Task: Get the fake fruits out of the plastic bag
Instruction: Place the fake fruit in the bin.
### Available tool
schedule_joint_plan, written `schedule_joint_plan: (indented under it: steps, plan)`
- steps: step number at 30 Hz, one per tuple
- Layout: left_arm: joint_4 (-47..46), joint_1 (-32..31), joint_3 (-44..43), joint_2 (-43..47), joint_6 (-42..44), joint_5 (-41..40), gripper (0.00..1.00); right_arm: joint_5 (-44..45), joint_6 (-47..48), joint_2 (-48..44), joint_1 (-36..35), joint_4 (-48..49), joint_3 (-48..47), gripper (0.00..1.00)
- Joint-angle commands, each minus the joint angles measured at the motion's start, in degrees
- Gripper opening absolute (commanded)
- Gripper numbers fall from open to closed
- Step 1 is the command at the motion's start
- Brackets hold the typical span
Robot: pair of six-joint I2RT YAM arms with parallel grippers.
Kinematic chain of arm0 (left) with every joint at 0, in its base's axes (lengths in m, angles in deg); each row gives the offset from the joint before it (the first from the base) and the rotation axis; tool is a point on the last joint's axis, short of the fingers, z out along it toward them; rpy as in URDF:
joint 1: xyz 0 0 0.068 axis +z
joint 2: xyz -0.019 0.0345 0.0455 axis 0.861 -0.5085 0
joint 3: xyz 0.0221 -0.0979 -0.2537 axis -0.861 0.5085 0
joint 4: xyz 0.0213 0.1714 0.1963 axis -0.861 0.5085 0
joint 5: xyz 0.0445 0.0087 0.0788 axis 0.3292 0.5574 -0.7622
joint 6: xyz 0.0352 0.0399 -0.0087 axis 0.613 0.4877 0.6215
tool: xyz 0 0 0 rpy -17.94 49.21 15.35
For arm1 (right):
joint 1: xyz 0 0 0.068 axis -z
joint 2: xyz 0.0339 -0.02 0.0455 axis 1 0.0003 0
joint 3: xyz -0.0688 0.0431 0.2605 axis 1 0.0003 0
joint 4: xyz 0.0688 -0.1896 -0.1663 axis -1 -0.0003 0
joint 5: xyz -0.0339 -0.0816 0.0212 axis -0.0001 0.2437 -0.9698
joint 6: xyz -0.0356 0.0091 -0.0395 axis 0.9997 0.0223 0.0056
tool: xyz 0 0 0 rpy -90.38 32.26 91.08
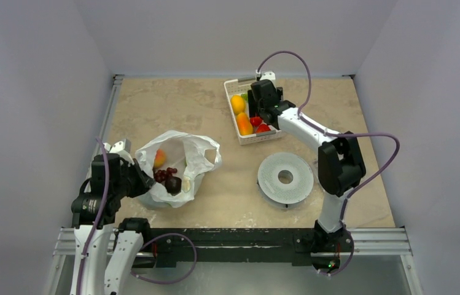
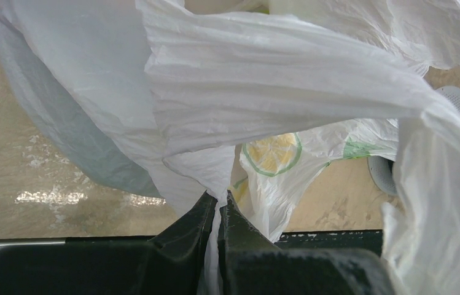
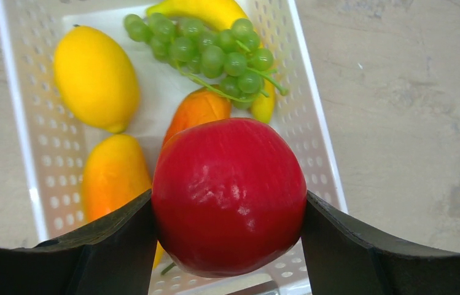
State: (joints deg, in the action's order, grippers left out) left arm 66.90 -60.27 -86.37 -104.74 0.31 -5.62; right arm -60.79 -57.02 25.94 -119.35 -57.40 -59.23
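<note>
- Fingers on your left arm (image 2: 193,230) clenched the plastic bag (image 2: 288,86) near the left edge of the desk (image 1: 153,104), dark grapes (image 1: 164,174) inside.
- Your right fingers (image 3: 113,249) gripped a red fruit (image 3: 227,196) over the basket (image 3: 15,123) at the far edge.

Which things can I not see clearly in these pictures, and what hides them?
Left wrist view: what lies inside the plastic bag; its white film, pinched in the left pincer, covers it.
Top view: any fruit under the dark red grapes; bag folds hide the bottom.
Right wrist view: the near end of the basket, behind the red fruit held by the right pincer; the banana, cut by the top edge.
</note>
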Motion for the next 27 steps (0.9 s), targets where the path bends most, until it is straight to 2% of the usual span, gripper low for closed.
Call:
schedule_joint_plan:
  steps: [1, 7, 12, 15, 17, 22, 27]
  plan:
    - [-1.7, -0.5, 0.1, -0.3, -0.8, -0.4, 0.0, 5.0, 1.3, 0.7, 1.2, -0.5, -1.3, 0.14]
    - [-1.5, -1.6, 0.0, -0.4, -1.1, -1.2, 0.0, 5.0, 0.8, 2.7, 2.4, -0.4, -0.3, 0.4]
    - [-1.3, -2.9, -0.1, -0.5, -1.5, -2.1, 0.0, 4.3, 0.3, 2.7, 2.6, -1.3, -0.4, 0.79]
    - [-1.1, -3.2, -0.1, -0.4, -1.7, -2.6, 0.0, 3.5, 0.5, 2.0, 2.6, -1.5, -0.5, 0.95]
    - [-1.1, -3.3, -0.1, -0.3, -1.8, -2.8, 0.0, 2.9, 0.5, 1.4, 2.6, -1.9, -0.6, 0.99]
    - [-1.1, -3.6, -0.1, -0.3, -1.8, -2.9, 0.0, 0.3, 1.0, -2.2, 1.5, -2.6, 0.0, 0.99]
    - [-1.1, -3.6, -0.1, -0.3, -1.9, -3.0, 0.0, -2.8, 2.0, -8.4, -5.1, 0.0, 1.9, 0.99]
